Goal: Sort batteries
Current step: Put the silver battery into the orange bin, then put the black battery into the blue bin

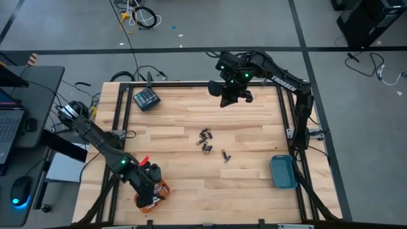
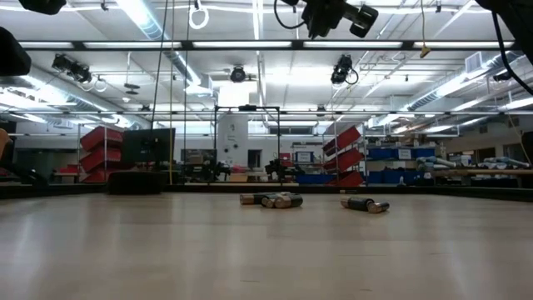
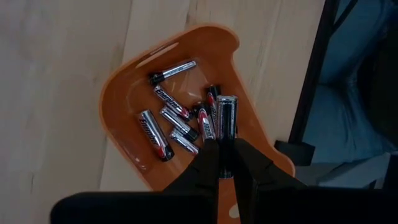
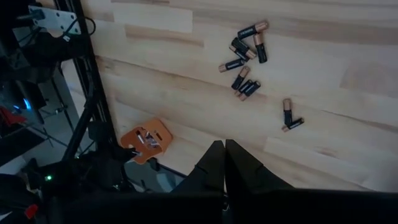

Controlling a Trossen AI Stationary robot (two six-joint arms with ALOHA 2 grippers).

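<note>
High view: left pincer (image 1: 151, 191) sits over the orange tray (image 1: 163, 189) at the near-left corner of the desk (image 1: 191, 114). Right pincer (image 1: 232, 97) hangs clenched and empty above the far edge, waiting. Loose batteries (image 1: 205, 141) lie mid-desk, a blue tray (image 1: 283, 172) well off to the right, a dark keypad block (image 1: 146, 98) far-left.

Low view: a few cells (image 2: 271, 200) lie flat on their sides, another pair (image 2: 365, 204) just beside.

Left wrist view: fingers (image 3: 208, 168) are close around one silver cell (image 3: 226, 118), upright-ish over the tray (image 3: 124, 93); can't tell if it's gripped firmly or just loosening. Six or so silver cells (image 3: 174, 118) are already lying in there.

Right wrist view: dark copper-ended cells (image 4: 244, 59) scattered on the wood, two (image 4: 288, 115) set apart, orange tray (image 4: 145, 142) further off.

Handling call: rigid, dense for size, smooth jackets, round, so they'll roll and squirt out. Pinch mid-body across the diameter, not at the ends. Not fragile.
</note>
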